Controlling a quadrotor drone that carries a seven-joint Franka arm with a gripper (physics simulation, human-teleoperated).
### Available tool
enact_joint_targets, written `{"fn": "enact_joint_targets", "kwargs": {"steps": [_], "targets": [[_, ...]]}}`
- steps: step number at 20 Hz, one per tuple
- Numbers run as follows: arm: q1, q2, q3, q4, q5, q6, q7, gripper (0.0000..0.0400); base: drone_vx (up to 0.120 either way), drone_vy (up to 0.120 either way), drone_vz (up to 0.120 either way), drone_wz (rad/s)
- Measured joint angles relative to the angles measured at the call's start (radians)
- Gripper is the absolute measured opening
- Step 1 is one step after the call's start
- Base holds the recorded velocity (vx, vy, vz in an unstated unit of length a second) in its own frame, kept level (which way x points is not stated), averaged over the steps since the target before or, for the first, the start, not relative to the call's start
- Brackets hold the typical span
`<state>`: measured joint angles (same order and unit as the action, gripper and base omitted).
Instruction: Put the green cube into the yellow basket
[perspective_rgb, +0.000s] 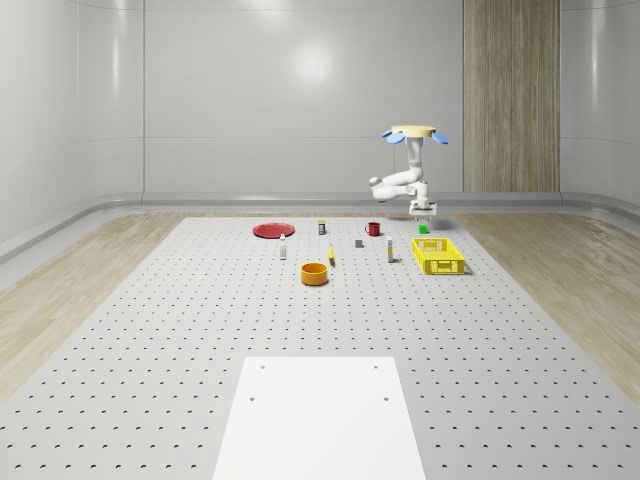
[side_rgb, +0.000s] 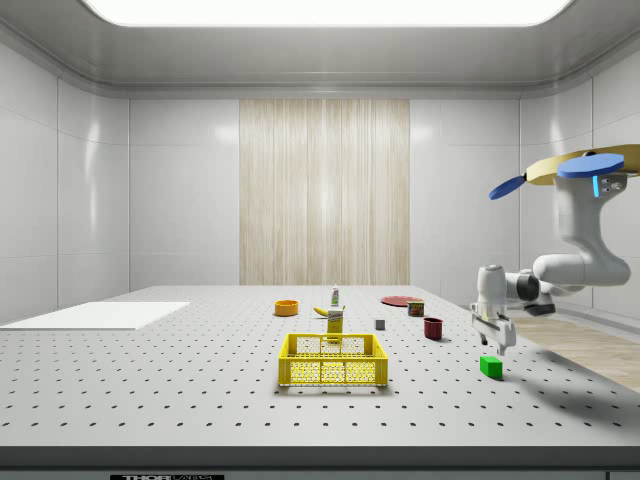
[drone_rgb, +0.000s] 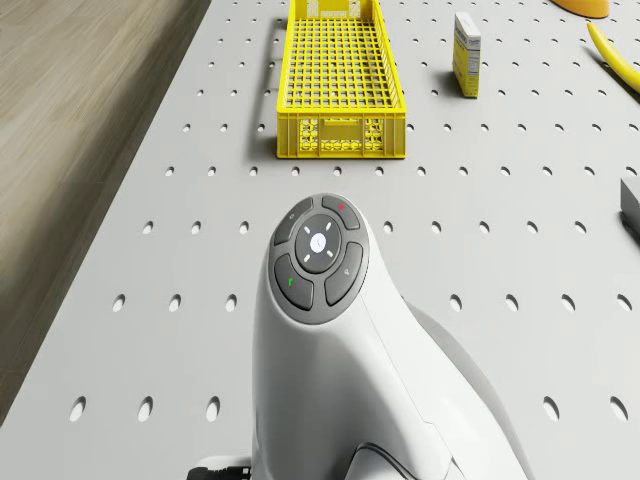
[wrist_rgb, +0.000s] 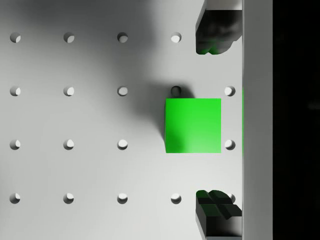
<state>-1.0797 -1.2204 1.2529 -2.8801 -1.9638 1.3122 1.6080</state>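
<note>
The green cube (wrist_rgb: 193, 125) lies on the perforated table, seen straight below my gripper (wrist_rgb: 215, 122), whose two dark fingertips (wrist_rgb: 215, 40) stand wide apart on either side of it, open and empty. In the side view the gripper (side_rgb: 495, 338) hangs a little above the green cube (side_rgb: 490, 366). The drone (perspective_rgb: 413, 133) hovers over the table's far right part, arm bent down, with the gripper (perspective_rgb: 423, 211) just over the cube (perspective_rgb: 424, 229). The yellow basket (perspective_rgb: 438, 256) stands nearer the camera than the cube; it also appears as the yellow basket (drone_rgb: 340, 85) ahead and the basket (side_rgb: 333, 361) left of the cube.
Around the table's far middle stand a red plate (perspective_rgb: 272, 230), a red mug (perspective_rgb: 373, 229), an orange bowl (perspective_rgb: 315, 273), a banana (perspective_rgb: 331, 257), a small carton (drone_rgb: 466, 52) and little bottles. A white sheet (perspective_rgb: 322, 418) lies at the near edge. Wooden floor (drone_rgb: 70, 130) borders the table.
</note>
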Motion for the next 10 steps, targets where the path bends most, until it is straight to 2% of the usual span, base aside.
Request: {"fn": "enact_joint_targets", "kwargs": {"steps": [10], "targets": [[-0.004, -0.061, -0.107, 0.031, -0.09, 0.098, -0.008, 0.04, 0.0, 0.0, 0.0, 0.0]]}}
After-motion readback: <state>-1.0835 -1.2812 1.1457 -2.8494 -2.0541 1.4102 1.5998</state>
